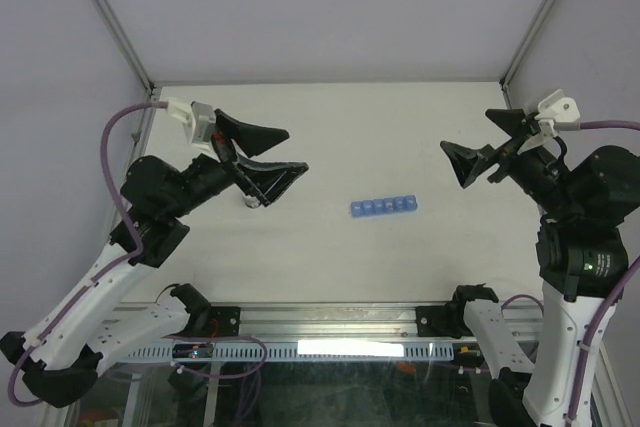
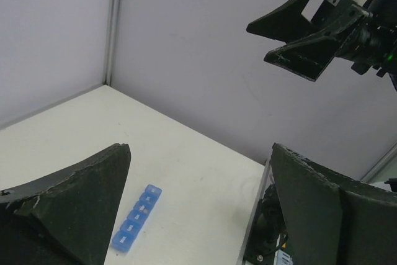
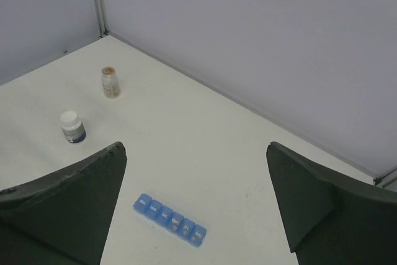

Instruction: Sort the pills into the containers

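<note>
Clear bottle, white-capped bottle

Bright, even, diffuse light fills all three views. The white worktop carries no hard shadows, and the pill organiser casts barely any. A light strip below the worktop's near edge blows out to pure white. In its wrist view, the left pincer shows fingers that are near-black and slightly soft, with little surface detail. The frame posts splay outward in the top view.
</note>
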Motion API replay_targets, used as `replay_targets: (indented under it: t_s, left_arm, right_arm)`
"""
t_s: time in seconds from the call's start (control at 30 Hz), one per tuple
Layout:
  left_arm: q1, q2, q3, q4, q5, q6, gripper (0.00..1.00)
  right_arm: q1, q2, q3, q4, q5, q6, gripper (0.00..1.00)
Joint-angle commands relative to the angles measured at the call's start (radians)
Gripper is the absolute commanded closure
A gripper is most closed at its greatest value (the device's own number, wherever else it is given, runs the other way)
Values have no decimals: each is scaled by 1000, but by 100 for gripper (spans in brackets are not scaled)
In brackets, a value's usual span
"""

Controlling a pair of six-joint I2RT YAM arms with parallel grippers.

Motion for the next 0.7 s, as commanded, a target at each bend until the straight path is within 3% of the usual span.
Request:
replay_targets:
  t_s: [0.0, 0.27, 0.67]
  left_arm:
    - [-2, -104, 73, -181, -80, 21, 1]
    - [-2, -201, 91, -265, -114, 28, 1]
    - [-2, -185, 109, -284, -92, 53, 1]
  right_arm:
    - [-4, 20, 68, -8, 3, 102, 1]
    - [-11, 35, 113, -40, -84, 97, 1]
    - [-23, 32, 111, -38, -84, 106, 1]
